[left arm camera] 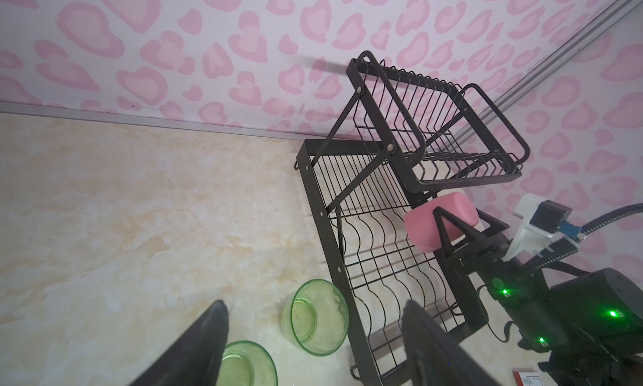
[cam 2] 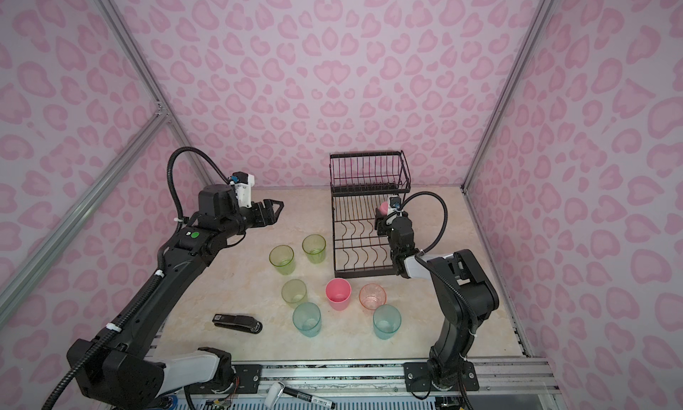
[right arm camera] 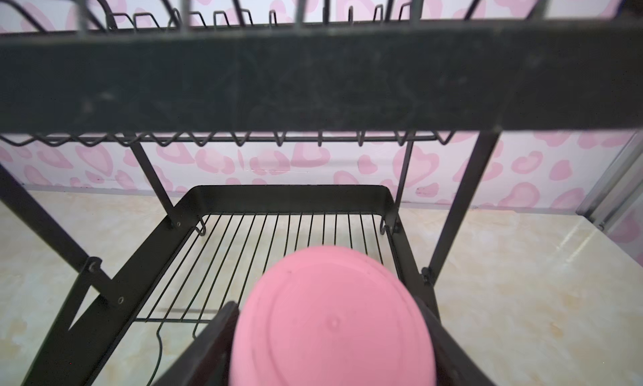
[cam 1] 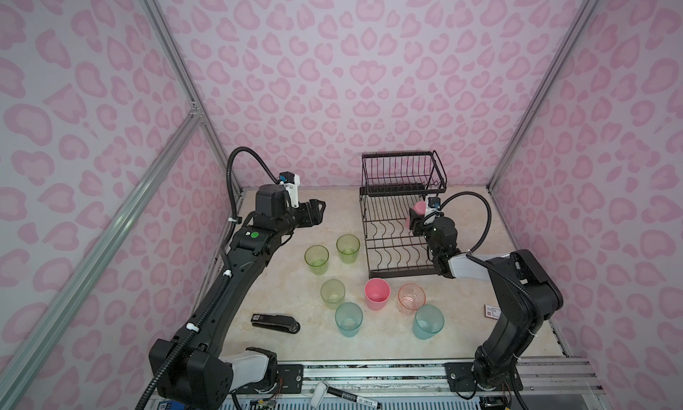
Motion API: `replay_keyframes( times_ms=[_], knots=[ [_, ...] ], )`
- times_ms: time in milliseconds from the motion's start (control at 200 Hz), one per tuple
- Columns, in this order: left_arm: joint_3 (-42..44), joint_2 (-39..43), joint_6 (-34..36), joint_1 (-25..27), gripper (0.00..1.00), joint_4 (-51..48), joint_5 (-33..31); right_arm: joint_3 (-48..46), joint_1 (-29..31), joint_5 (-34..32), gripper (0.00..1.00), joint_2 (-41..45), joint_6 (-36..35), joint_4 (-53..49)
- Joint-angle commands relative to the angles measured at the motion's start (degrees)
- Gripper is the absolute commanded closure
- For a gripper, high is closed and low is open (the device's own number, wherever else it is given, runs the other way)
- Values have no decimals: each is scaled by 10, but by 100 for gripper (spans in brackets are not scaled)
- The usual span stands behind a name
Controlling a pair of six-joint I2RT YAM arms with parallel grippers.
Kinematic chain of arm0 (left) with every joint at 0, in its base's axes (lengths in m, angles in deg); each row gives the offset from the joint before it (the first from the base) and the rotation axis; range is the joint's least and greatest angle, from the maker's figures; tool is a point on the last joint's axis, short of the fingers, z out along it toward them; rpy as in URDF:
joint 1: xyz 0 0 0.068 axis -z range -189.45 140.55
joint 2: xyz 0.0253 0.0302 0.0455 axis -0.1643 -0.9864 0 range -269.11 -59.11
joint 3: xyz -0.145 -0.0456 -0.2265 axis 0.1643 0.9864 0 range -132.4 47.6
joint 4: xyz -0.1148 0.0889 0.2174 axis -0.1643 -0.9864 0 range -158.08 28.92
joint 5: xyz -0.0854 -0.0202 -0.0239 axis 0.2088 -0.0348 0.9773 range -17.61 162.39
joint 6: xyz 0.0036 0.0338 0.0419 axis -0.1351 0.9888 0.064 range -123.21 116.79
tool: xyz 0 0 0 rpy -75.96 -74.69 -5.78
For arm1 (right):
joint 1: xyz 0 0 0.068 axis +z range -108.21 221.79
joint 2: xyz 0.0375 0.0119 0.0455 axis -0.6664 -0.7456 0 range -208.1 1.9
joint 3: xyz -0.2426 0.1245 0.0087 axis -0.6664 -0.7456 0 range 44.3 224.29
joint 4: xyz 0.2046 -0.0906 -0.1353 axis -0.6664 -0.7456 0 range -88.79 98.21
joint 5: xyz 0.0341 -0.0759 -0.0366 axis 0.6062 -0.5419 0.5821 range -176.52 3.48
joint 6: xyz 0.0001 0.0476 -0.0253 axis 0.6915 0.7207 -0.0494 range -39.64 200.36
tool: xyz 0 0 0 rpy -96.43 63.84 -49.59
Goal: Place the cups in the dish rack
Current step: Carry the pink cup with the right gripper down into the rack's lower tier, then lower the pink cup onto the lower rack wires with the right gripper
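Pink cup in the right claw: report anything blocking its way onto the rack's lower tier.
Nothing visible blocks it. The right claw holds the pink cup just over the bare lower tier; the upper basket hangs above it.

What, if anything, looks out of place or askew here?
Nothing spilled or tipped. Strays: a black stapler lies on the table near a teal cup, a small red-and-white card sits by the right arm, and a marker rests on the front rail. None belongs with dishes.
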Motion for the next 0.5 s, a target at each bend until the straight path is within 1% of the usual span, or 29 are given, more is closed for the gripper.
replay_keyframes(
  times_ms=[0, 110, 315, 495],
  knots=[
    [3, 1, 7, -1, 20, 16, -3, 8, -4, 1, 36, -17, -14, 36],
    [4, 0, 6, -1, 20, 18, -2, 17, -8, 3, 35, -32, -22, 39],
    [5, -5, 2, 0, 20, 20, -1, 35, -12, 11, 35, -55, -17, 36],
    [7, -3, 2, 0, 20, 21, -2, 21, -8, -4, 35, -72, -14, 61]
  ],
)
